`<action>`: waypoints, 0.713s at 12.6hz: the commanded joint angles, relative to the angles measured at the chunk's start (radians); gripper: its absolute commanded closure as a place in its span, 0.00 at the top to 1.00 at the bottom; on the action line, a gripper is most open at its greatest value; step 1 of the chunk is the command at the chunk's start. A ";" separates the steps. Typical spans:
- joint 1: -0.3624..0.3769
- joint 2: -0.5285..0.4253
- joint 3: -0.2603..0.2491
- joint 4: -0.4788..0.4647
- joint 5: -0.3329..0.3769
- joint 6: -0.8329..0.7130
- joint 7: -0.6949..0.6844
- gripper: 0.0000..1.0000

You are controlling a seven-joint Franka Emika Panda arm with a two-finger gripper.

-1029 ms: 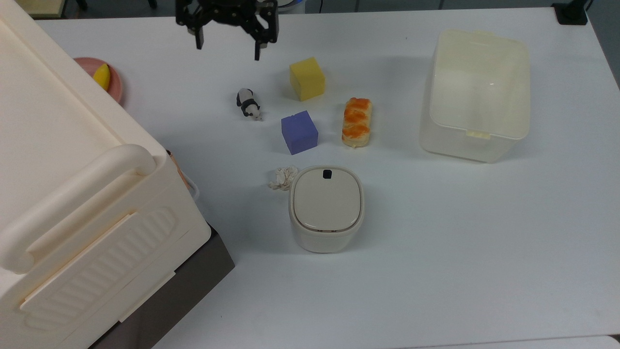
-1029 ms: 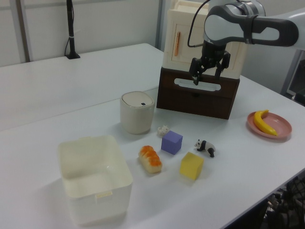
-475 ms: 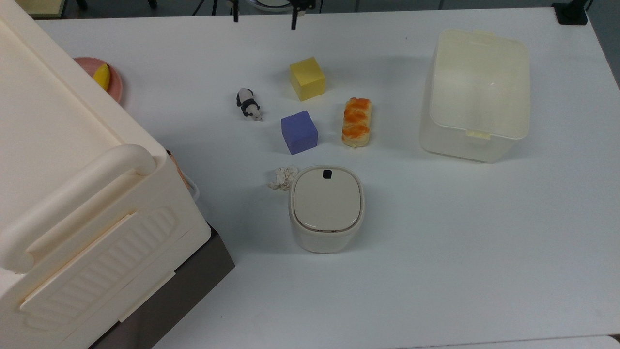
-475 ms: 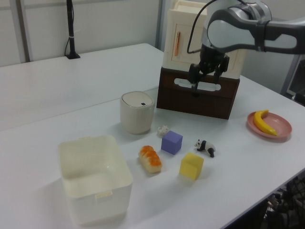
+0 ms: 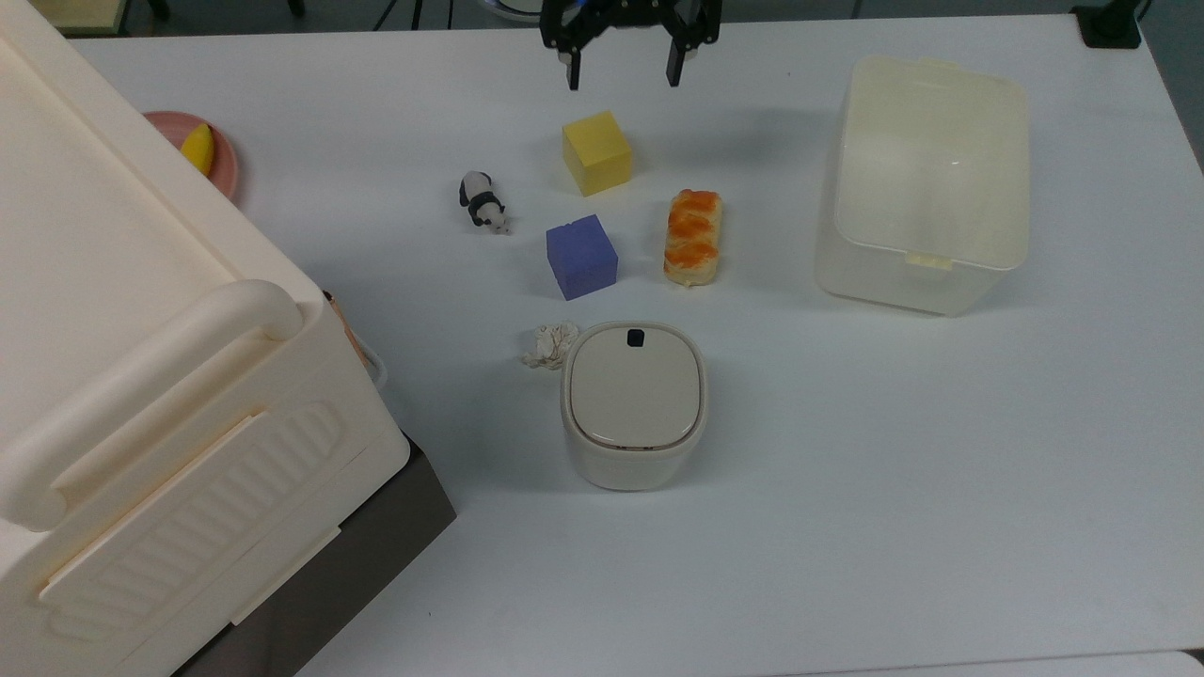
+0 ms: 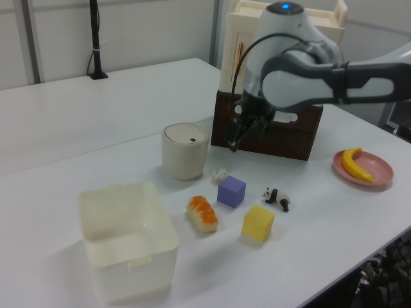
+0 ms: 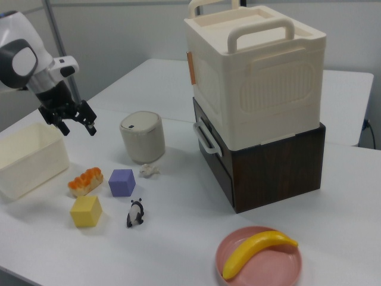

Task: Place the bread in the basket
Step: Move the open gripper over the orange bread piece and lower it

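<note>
In the top view, nearest is one rounded-square lidded bin point(image 5: 633, 404) with a black button, a small crumpled white scrap point(image 5: 549, 344) touching its left side. Beyond it lies the single bread point(image 5: 693, 236) on the white bench point(image 5: 847, 470), long axis running near to far, braided orange top up. One purple cube point(image 5: 581, 256) sits just to the top view's left of the bread, and one panda figure point(image 5: 483, 200) lies further left. One yellow cube point(image 5: 596, 151) stands farther back. The basket point(image 5: 922, 183), one cream tub, stands well apart on the top view's right of the bread. At the far edge the gripper point(image 5: 623, 64) hangs above the bench, its fingers point(image 5: 574, 68) spread wide and holding nothing. No writing can be read.
</note>
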 commanded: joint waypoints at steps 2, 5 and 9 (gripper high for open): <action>0.014 0.059 -0.010 -0.017 -0.001 0.109 -0.179 1.00; 0.039 0.148 -0.010 -0.015 -0.009 0.174 -0.216 1.00; 0.083 0.195 -0.010 -0.012 -0.013 0.174 -0.322 1.00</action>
